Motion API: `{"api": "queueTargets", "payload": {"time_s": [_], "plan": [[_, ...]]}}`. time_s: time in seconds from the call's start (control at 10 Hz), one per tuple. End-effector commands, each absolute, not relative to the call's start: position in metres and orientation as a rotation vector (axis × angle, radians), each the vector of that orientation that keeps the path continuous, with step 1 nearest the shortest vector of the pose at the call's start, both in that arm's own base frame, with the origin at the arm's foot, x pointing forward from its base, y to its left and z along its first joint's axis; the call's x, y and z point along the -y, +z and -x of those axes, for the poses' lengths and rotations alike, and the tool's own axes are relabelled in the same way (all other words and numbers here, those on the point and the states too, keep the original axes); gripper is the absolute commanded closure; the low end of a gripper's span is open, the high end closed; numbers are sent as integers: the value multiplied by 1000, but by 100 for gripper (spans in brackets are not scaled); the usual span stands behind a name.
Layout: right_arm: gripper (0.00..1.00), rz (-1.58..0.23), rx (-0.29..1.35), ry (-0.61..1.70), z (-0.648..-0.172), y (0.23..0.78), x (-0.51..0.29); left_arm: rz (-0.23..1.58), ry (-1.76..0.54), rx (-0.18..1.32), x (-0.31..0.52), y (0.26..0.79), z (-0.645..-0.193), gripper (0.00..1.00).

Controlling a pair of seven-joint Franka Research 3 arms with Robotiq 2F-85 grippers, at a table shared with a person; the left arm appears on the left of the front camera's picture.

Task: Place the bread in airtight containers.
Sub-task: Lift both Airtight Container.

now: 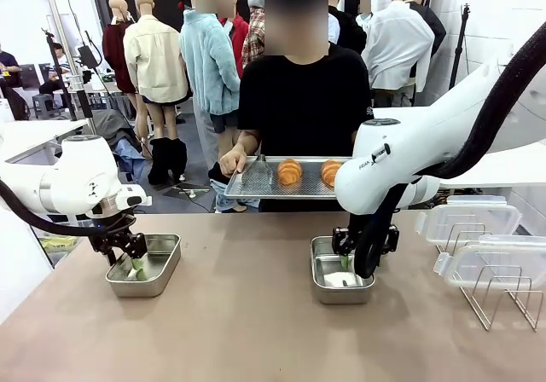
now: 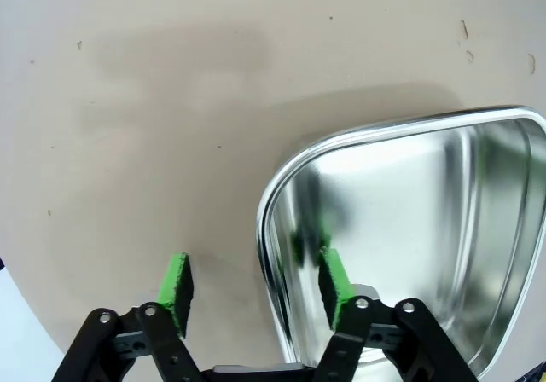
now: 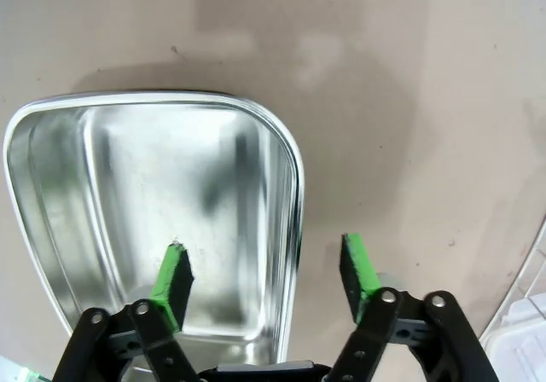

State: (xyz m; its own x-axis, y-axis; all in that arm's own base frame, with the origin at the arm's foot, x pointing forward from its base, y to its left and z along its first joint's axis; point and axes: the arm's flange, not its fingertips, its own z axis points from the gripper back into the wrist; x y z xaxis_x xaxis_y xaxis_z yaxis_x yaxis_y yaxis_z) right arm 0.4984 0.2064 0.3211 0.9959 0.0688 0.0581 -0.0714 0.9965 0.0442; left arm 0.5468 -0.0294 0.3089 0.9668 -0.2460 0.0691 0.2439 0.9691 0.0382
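Two pieces of bread, golden croissants [image 1: 289, 172] [image 1: 330, 172], lie on a perforated steel tray [image 1: 247, 186] that a person holds at the far edge of the table. Two steel airtight containers stand on the table without lids: one at the left [image 1: 166, 267] [image 2: 409, 194], one in the middle [image 1: 328, 292] [image 3: 145, 169]. My left gripper [image 1: 132, 261] [image 2: 256, 288] is open and straddles the left container's side wall, one pad inside, one outside. In the same way, my open right gripper [image 1: 348, 263] [image 3: 266, 273] straddles the middle container's wall. Both containers are empty.
Two translucent plastic lids [image 1: 469, 220] [image 1: 499, 263] rest on a wire rack [image 1: 495, 301] at the right edge of the table. The person's hand [image 1: 232, 162] holds the tray's left end.
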Motion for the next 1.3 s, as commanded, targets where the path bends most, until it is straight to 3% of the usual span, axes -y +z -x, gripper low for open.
{"api": "queueTargets", "payload": {"time_s": [0.0, 0.1, 0.2, 0.8, 1.0, 1.2], "plan": [[60, -39, 55, 51, -502, 321, -212, -27, -228, 56, 25, 312, -551, 74], [80, -52, 57, 50, -502, 321, -212, -26, -230, 61, 24, 315, -550, 94], [100, -54, 55, 50, -501, 320, -213, -31, -233, 64, 25, 317, -548, 100], [100, -52, 51, 56, -505, 320, -212, -28, -240, 61, 26, 321, -546, 100], [100, -55, -16, 44, -511, 317, -212, -17, -239, 61, 28, 323, -545, 100], [100, -48, 53, 69, -499, 320, -207, -30, -244, 73, 28, 321, -547, 100]]}}
